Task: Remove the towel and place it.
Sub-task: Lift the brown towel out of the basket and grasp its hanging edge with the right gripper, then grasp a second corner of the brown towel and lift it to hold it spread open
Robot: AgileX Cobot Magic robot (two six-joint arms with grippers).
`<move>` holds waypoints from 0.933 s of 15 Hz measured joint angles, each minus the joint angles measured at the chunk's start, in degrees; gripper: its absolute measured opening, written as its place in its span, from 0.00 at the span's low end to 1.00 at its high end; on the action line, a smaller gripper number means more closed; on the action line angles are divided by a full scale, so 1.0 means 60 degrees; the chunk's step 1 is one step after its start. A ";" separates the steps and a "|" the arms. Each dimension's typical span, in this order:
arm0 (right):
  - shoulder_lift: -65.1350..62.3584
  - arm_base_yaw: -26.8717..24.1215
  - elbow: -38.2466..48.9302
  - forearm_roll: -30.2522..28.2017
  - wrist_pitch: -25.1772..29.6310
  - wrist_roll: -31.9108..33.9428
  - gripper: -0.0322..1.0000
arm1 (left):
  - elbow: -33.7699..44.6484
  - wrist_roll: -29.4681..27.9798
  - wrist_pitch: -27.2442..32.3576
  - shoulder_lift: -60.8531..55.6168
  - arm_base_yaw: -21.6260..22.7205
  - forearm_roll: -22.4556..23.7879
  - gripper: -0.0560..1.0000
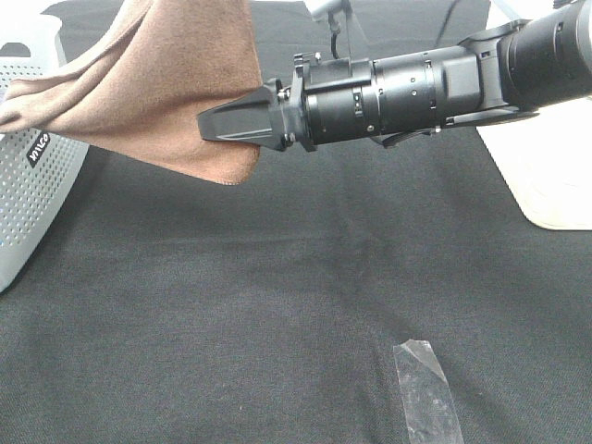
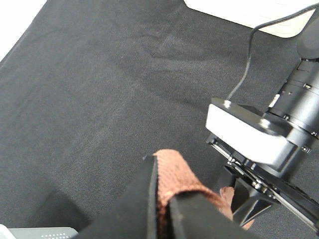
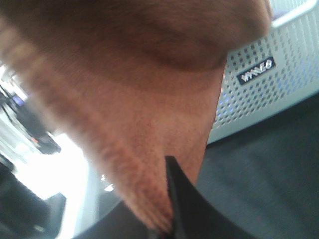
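Observation:
The reddish-brown towel hangs in the air at the upper left, with one end in front of a white basket. My right gripper reaches in from the right and is shut on the towel's lower hem. In the right wrist view the towel fills the frame above one black finger. My left gripper is shut on a fold of the towel; it is out of the exterior view. The right gripper also shows in the left wrist view, close beside the left one.
The perforated white basket stands at the left edge and shows in the right wrist view. A black cloth covers the table. A white bin stands at the right. A clear tape strip lies near the front.

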 joint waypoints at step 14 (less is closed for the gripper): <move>0.0010 -0.0076 -0.5672 -0.9950 0.2110 1.1784 0.04 | 0.0000 0.0057 -0.0162 0.0086 0.0000 0.1241 0.05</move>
